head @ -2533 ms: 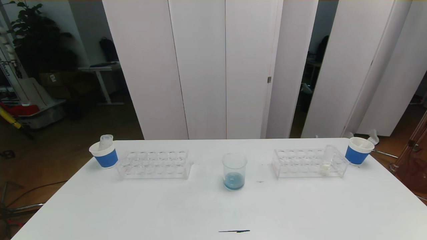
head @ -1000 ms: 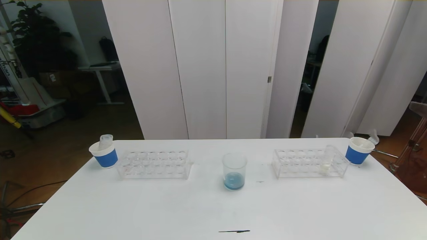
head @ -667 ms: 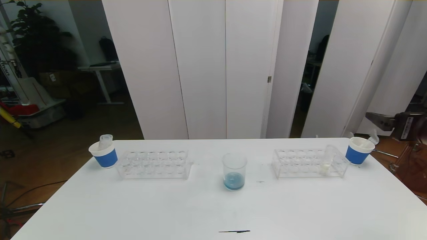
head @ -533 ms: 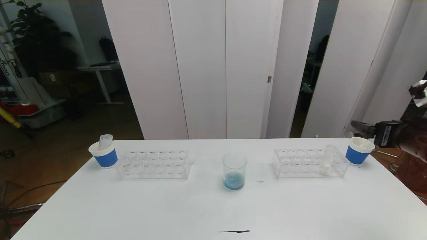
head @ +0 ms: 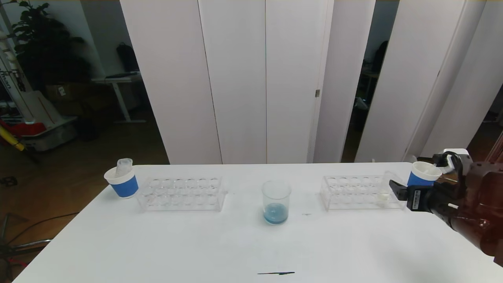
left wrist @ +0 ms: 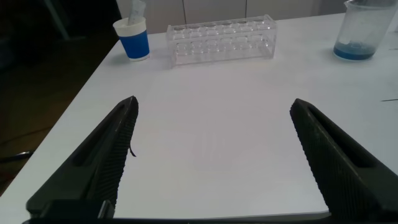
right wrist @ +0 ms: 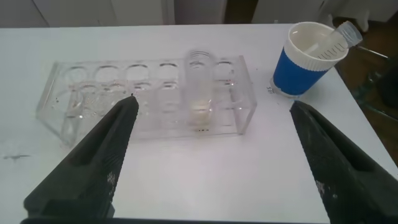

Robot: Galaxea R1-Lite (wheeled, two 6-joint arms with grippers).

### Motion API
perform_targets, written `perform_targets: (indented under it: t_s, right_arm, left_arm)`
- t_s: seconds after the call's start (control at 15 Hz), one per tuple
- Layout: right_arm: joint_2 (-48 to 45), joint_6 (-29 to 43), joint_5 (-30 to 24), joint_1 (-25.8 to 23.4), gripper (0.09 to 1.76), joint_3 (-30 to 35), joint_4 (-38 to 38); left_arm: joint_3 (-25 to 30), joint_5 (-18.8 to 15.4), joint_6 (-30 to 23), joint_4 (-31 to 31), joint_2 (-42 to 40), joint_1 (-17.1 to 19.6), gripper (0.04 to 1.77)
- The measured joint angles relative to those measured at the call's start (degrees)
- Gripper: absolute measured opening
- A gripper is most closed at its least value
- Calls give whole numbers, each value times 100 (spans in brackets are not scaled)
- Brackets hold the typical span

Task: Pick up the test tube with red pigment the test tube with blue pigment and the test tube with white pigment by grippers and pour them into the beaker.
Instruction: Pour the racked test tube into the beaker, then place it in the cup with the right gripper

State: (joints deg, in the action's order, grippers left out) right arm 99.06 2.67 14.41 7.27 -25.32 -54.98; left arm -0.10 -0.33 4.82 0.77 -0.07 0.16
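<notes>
Since the right tool [head: 394, 188] is wide open with nothing between its fingers and sits just beside the right-hand rack [head: 363, 192], my guess is it's lining up on the test tube with white pigment [right wrist: 200, 93], which stands upright in a front-row hole near the rack's right end, cream stuff at its base. Biggest worry: the rack is clear and looks light, so if one finger comes in low and clips the rack wall instead of straddling the tube, the whole thing probably skids across the bench [head: 251, 243]. Second one: the tube is slim and round, so an off-centre squeeze could twist it in the hole or let it slip on the way up. Third: the blue-and-white paper cup [right wrist: 309, 59] with a used tube leaning in it stands right next to that rack end, and a wide elbow swing could knock it over. Then there's the carry, since the beaker [head: 276, 202] is well apart at mid-bench with blue already at the bottom, so tipping early would dump white on the bench. The left tool [left wrist: 211, 155] is also spread open, holding nothing, hovering over the near bench on its own side, with the left rack [left wrist: 221, 40] and its cup [left wrist: 134, 38] far from it. Can't spot a tube that's still red or blue anywhere.
</notes>
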Motion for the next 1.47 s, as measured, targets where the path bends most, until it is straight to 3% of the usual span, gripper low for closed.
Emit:
perform_targets:
  t_s: [0.33,1.07,1.47]
  right_arm:
    - [562,41,5,-27,175,41,-96]
    - [1723,-611,2,-121,175,-1384,-102]
    - [2222,-633,-35,-57,175,-1577,-364]
  left_arm:
    - [0,0,-2,0,0,0,174]
    - [0,-2,0,0,0,0,174]
    - [0,-2,0,0,0,0,174]
